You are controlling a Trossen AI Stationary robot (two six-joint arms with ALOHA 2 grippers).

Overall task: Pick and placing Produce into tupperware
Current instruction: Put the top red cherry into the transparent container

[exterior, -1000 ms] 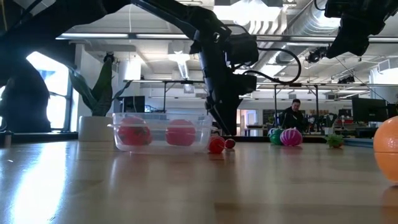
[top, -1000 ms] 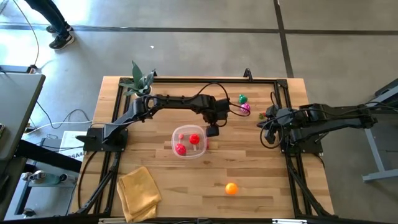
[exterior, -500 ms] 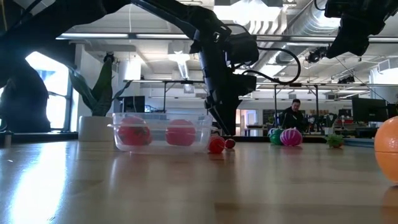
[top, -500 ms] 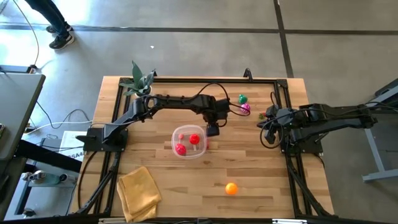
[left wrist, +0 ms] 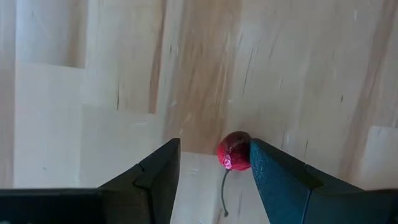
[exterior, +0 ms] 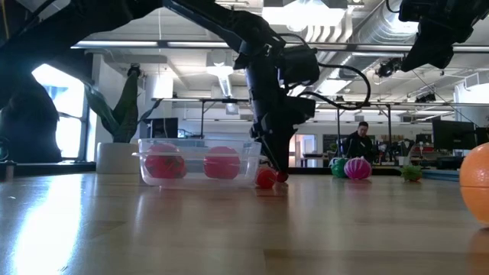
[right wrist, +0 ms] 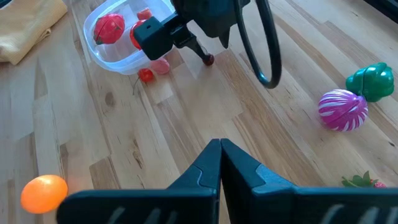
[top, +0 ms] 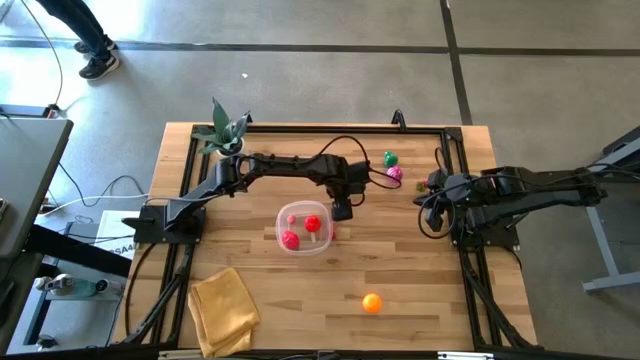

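The clear round tub [top: 303, 228] stands mid-table with red toy pieces inside; it also shows in the low view [exterior: 200, 162]. My left gripper [left wrist: 214, 149] is open and points down at the table just right of the tub [top: 341, 210]. A small dark red cherry [left wrist: 234, 150] with a thin stem lies between its fingers, close to one of them. Another small red piece [right wrist: 146, 74] lies by the tub wall. An orange ball [top: 372, 302] sits toward the near edge. The magenta [top: 395, 173] and green [top: 389, 158] pieces sit toward the far edge. My right gripper [right wrist: 221, 146] is shut and waits over the table's right side. My left gripper comes from above, pointing down, its open fingers on either side of the cherry [left wrist: 230, 155]. The cherry rests on the table right at the inner side of one finger [left wrist: 267, 171]. I cannot tell whether they touch.
A folded yellow cloth [top: 223, 308] lies at the near left corner and a potted plant [top: 225, 130] stands at the far left corner. A black cable [right wrist: 264, 43] loops off the left arm. A dark frame [top: 470, 250] borders the tabletop. Bare wood lies between tub and orange ball.
My left gripper has come down a little toward the table beside the tub, and its fingertips now stand at the cherry's level. The tub and the other pieces have stayed where they were.
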